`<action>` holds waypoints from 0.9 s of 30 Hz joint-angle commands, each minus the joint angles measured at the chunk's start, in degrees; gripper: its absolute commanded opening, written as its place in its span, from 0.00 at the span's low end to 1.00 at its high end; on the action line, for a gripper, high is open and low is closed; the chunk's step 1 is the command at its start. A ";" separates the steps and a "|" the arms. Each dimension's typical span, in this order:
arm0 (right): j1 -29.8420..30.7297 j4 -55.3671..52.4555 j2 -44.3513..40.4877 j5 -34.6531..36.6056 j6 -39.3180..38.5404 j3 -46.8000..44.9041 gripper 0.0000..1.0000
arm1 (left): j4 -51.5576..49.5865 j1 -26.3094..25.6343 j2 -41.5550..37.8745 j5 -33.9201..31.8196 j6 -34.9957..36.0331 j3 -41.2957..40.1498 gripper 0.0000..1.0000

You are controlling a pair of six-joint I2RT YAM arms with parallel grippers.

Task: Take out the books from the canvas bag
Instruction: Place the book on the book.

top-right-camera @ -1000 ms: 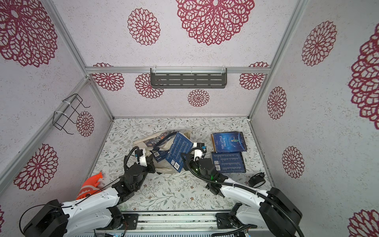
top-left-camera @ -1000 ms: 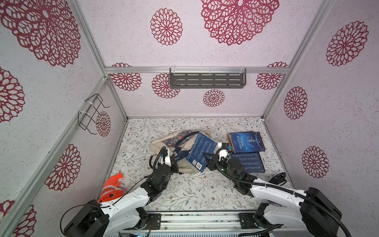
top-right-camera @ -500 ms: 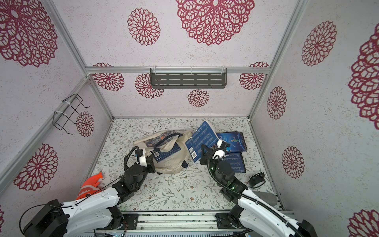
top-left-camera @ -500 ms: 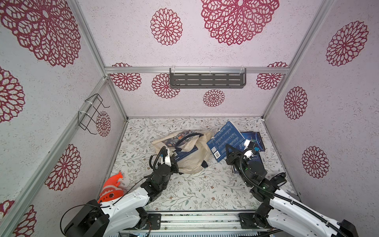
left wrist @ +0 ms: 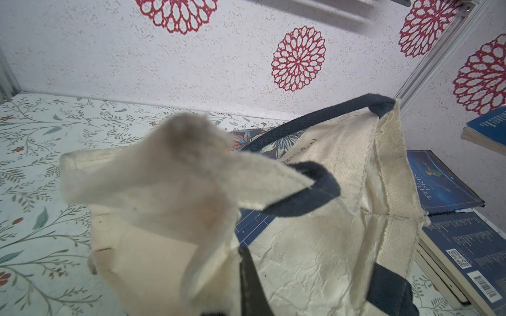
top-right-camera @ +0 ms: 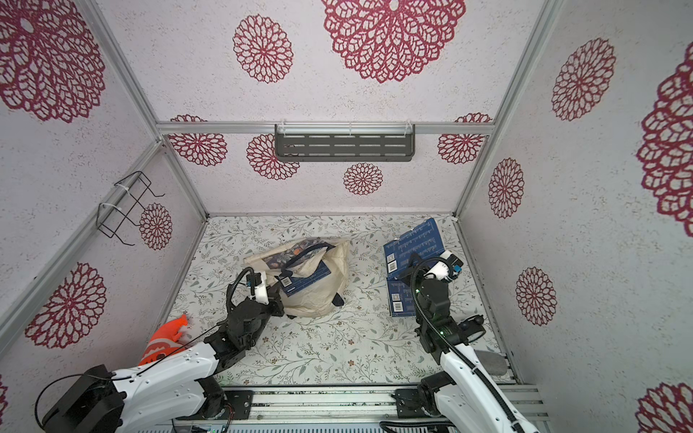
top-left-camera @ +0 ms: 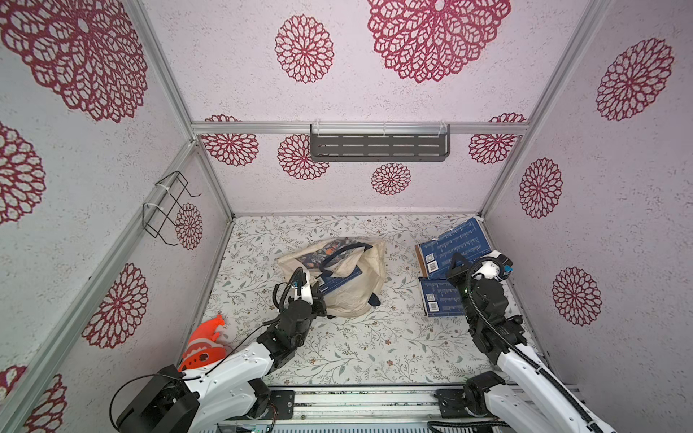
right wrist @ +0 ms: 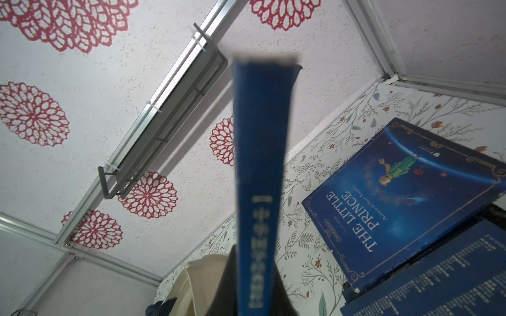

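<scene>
Right jaws clamp book (top-left-camera: 455, 243), arm (top-left-camera: 487, 303) stretched forward.

The canvas bag (top-left-camera: 352, 296) is cloth, books (right wrist: 405, 197) glossy paper.

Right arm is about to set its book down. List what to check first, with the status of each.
1. Right pincer shut on the held book: ok, the spine rises from between the jaws.
2. Held book clear of the canvas bag: ok, it hangs apart from it, near the right wall.
3. Landing spot: ok, the stacked books lie flat below it.
4. Held book touching the stack: not yet.
5. Left pincer shut on the bag's rim: ok.
6. Bag emptied: not ok, a blue book inside shows in its mouth.
</scene>
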 commanded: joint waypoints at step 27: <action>-20.57 23.68 28.60 -19.13 17.42 -3.10 0.00 | -1.93 0.57 0.33 1.72 -0.66 1.22 0.00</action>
